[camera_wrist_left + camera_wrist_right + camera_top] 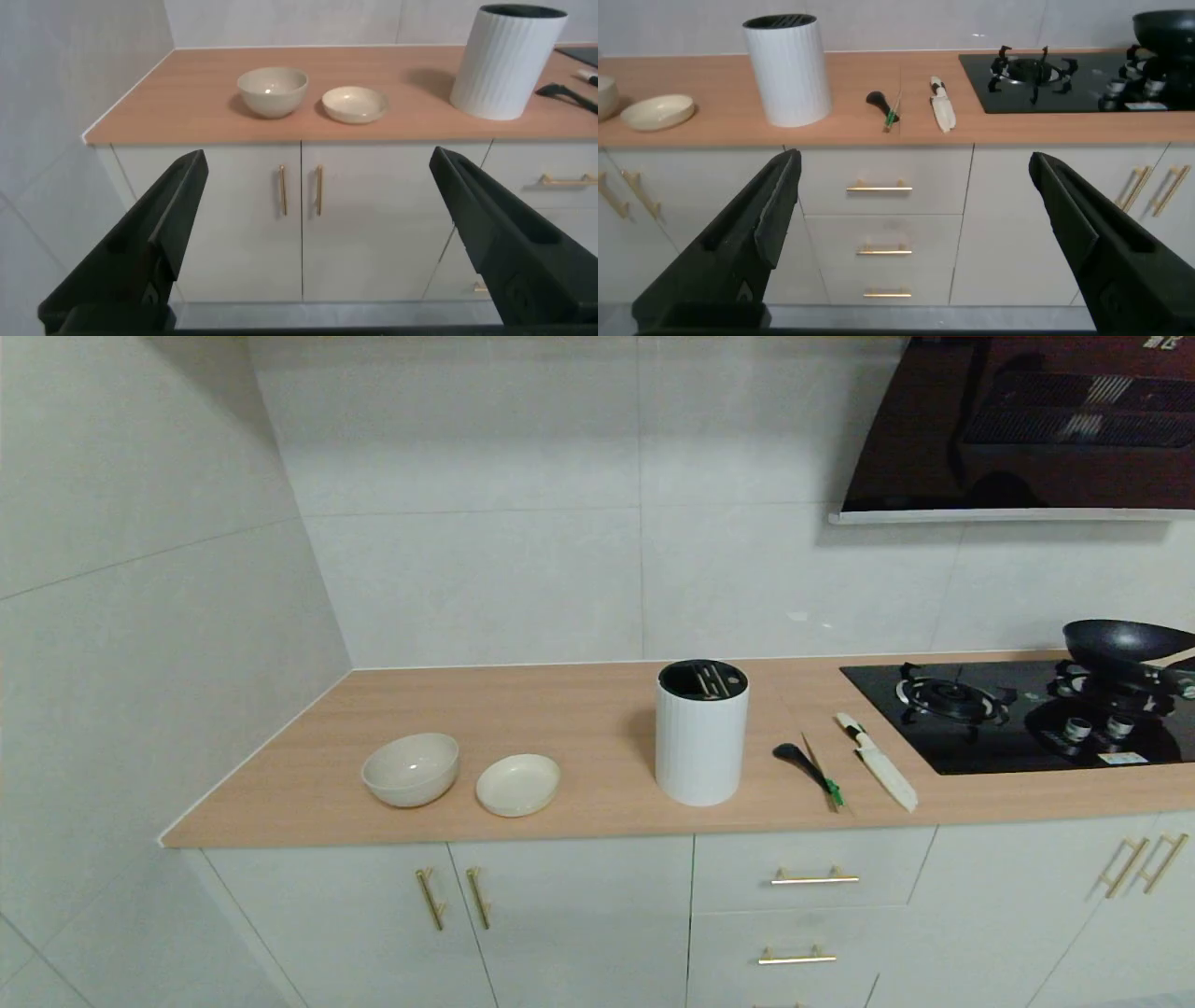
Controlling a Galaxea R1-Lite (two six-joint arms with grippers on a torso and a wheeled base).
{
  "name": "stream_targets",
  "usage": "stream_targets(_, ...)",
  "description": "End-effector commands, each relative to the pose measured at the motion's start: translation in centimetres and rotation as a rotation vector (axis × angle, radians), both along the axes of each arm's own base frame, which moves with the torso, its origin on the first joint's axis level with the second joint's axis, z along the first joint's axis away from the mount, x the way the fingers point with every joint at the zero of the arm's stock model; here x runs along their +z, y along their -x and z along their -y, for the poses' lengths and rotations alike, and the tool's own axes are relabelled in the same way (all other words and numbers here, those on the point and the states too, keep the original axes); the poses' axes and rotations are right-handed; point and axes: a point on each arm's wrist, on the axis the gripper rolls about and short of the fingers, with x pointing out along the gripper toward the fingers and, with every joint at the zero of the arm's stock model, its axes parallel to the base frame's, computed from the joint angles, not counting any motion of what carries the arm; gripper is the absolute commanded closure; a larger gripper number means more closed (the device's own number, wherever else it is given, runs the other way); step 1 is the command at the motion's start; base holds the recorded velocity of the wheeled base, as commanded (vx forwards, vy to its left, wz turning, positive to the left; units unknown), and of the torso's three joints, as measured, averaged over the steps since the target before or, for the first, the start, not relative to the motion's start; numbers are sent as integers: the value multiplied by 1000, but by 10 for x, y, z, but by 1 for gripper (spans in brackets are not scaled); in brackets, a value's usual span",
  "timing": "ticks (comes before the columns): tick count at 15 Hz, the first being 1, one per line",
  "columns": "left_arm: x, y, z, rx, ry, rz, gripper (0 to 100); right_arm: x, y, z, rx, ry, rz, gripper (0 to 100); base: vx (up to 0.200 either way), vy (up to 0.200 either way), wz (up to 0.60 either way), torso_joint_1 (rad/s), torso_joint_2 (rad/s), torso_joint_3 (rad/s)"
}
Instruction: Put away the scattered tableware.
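- Left jaws: spread wide with nothing between them, held in front of the cupboard doors (243, 205), below the front edge of the counter (187, 89) near its left end.
- Right jaws: spread wide and empty, in front of the drawers (878, 168), below the counter's front edge.
- Bowl (411, 768): upright, near the front edge toward the left end.
- Dish (518, 784): just beside the bowl on the holder side, not touching it.
- Holder (702, 733): upright at mid-counter.
- Spoon (794, 753), chopsticks (822, 775), knife (878, 773): lying between holder and hob (990, 747), near the front edge; the spoon handle meets the chopsticks.
- Pan (1125, 649): on the hob, at the counter's right end.
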Motion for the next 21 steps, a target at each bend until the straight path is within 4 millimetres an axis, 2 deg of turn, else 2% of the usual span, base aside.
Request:
stream_targets(1,0,0,0,1,1,0,0,0,0,0,1,0,1,0,0,200,0,-12,-2,2)
stream_targets(21,0,0,0,1,1,0,0,0,0,0,-1,0,1,0,0,200,0,3,0,0)
